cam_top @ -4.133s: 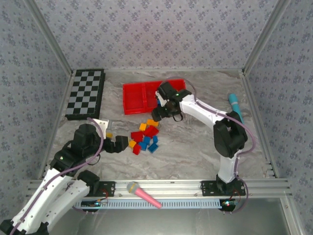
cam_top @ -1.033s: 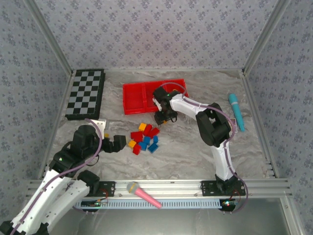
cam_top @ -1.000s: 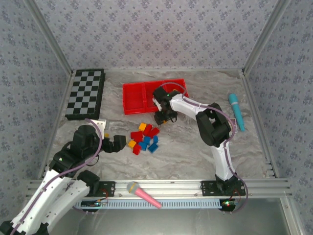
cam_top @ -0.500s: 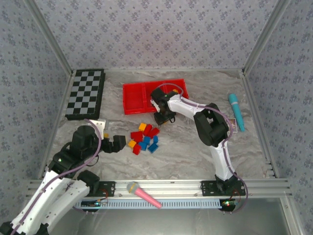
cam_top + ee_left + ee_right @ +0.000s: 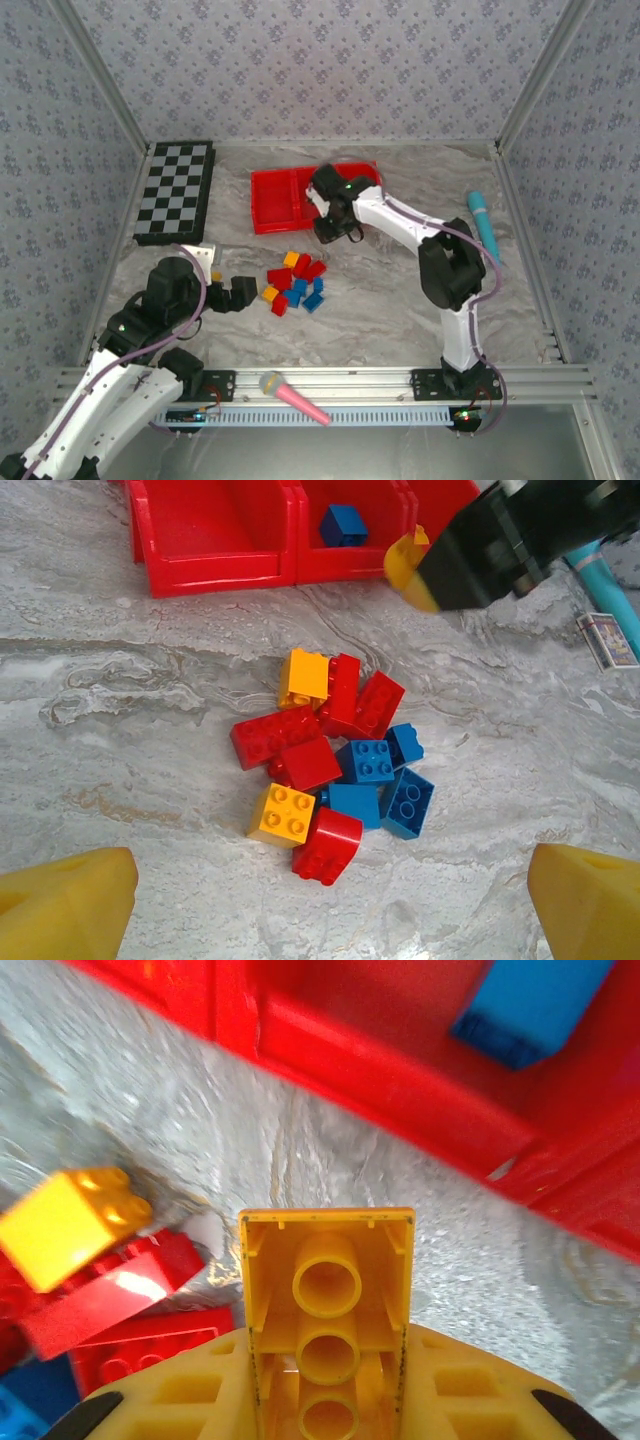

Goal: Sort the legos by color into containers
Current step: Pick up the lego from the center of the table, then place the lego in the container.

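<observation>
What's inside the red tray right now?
One blue lego sits in the middle compartment of the red tray. No block shows in the left one. The right gripper, shut on a yellow lego, covers much of the right compartment.

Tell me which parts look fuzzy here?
Right wrist view: the held yellow brick is sharp, the red tray behind it smeared. Left wrist view: the brick pile is crisp, the right tool at the top looks fuzzy.

top view looks down from behind; close wrist views share the lego pile (image 5: 320, 765).
</observation>
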`<state>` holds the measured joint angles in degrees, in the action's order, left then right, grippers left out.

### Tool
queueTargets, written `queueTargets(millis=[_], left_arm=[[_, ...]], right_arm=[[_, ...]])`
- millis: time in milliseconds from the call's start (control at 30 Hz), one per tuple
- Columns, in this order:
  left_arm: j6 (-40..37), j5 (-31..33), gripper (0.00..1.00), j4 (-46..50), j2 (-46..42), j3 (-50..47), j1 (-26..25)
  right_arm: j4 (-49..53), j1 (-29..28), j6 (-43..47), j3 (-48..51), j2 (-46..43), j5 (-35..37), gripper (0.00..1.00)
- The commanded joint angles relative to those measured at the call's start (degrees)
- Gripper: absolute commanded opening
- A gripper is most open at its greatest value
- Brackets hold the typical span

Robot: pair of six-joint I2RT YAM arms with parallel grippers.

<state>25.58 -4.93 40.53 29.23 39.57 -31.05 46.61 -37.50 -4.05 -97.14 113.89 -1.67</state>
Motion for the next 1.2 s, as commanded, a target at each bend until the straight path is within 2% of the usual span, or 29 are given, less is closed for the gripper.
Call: queueTargets(millis=[0,200,400,567,667,733,800,867,967,1100,1167], left_arm=[[0.61,2.13,1.0,0.85,-0.32,1.12,-0.84],[0.87,3.26,1.0,1.19,-0.32,1.3,-1.82],[0.78,3.6,1.0,1.45,-0.31,1.28,-2.31],[0.84,4.14,1.0,1.65,-0.41,1.29,-2.7],[0.87,4.36,1.0,1.5,-0.32,1.3,-2.77],[0.72,4.81,1.0,1.61,-0.15,1.21,-2.78],[0.57,5.28,1.0,1.34,-0.05,1.03,-2.87],[0.82,5.99,1.0,1.03,-0.05,0.64,-2.88],[1.07,6.52,1.0,0.21,0.65,0.15,-2.84],[0.91,7.19,1.0,2.15,5.29,1.82,-2.84],[1.08,7.95,1.0,3.65,8.49,3.27,-2.88]], right_arm=[[1.27,3.13,-1.65,-3.3,-3.32,-0.39,0.27],[4.72,9.64,-0.87,-13.38,2.29,2.22,0.27],[10.15,12.15,2.42,-26.74,12.99,4.36,0.26],[10.65,14.23,2.09,-32.22,17.64,3.37,0.27],[10.72,15.09,1.6,-32.85,18.74,1.81,0.38],[11.2,15.31,1.47,-32.85,18.88,2.28,0.51],[12.18,15.24,0.9,-32.81,18.47,3.46,0.67],[13.08,15.1,0.71,-32.3,17.3,4.26,0.77],[12.27,14.12,0.12,-28.44,12.72,6.93,0.85],[6.64,12.43,-2.05,-14.92,0.97,10.0,0.98],[4.12,12.34,-3.64,-8.07,-5.0,10.05,1.0]])
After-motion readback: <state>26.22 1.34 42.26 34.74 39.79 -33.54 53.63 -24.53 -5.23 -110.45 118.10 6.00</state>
